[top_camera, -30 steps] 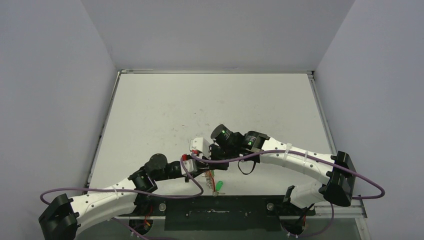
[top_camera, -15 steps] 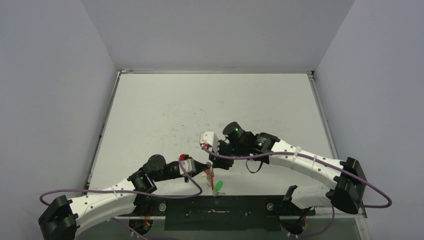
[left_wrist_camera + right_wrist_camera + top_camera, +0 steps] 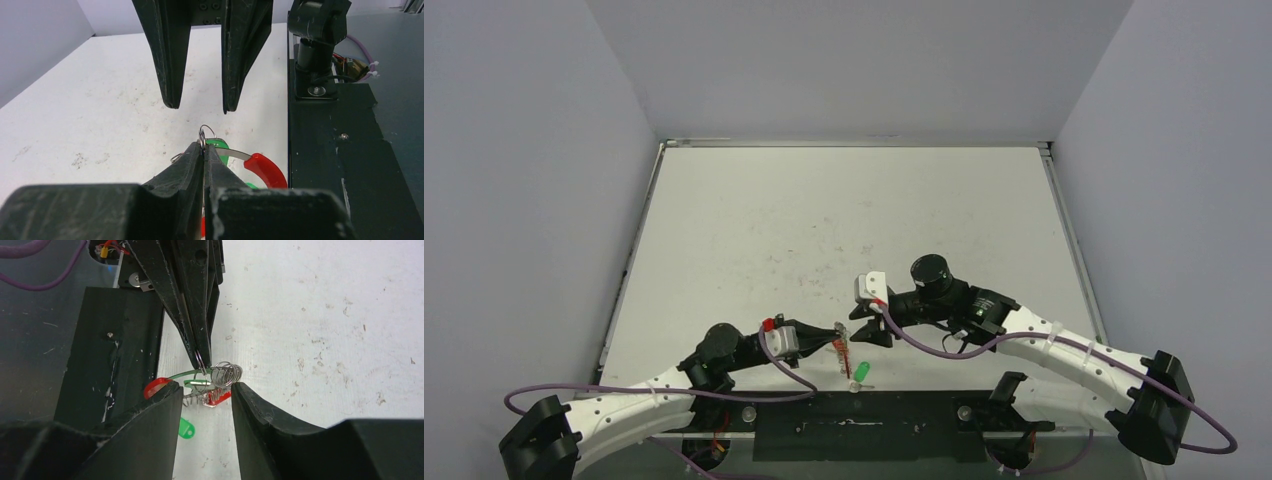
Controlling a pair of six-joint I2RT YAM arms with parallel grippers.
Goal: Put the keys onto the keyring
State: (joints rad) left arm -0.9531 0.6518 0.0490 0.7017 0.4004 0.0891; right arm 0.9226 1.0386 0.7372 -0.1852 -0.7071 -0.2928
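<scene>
My left gripper (image 3: 203, 146) is shut, its tips pinching the small wire ring (image 3: 202, 135) of a green-headed key (image 3: 220, 149). This key hangs well above the table against the keyring (image 3: 226, 374), a silvery coil with a glossy red sleeve (image 3: 265, 170). In the top view the keyring (image 3: 842, 350) lies near the table's front edge. A second green key (image 3: 185, 429) lies flat on the table near it, also in the top view (image 3: 861, 371). My right gripper (image 3: 206, 390) faces the left one, open, its fingers just short of the keyring and not touching it.
A black mounting plate (image 3: 854, 425) runs along the near edge just in front of the keyring. The right arm's base post (image 3: 315, 50) stands on it. Purple cables (image 3: 794, 360) loop over both arms. Grey walls close in the white table (image 3: 844, 210).
The right gripper has opened and its wrist has pulled back to the right. The left gripper has closed fully and its wrist has drawn back to the left.
</scene>
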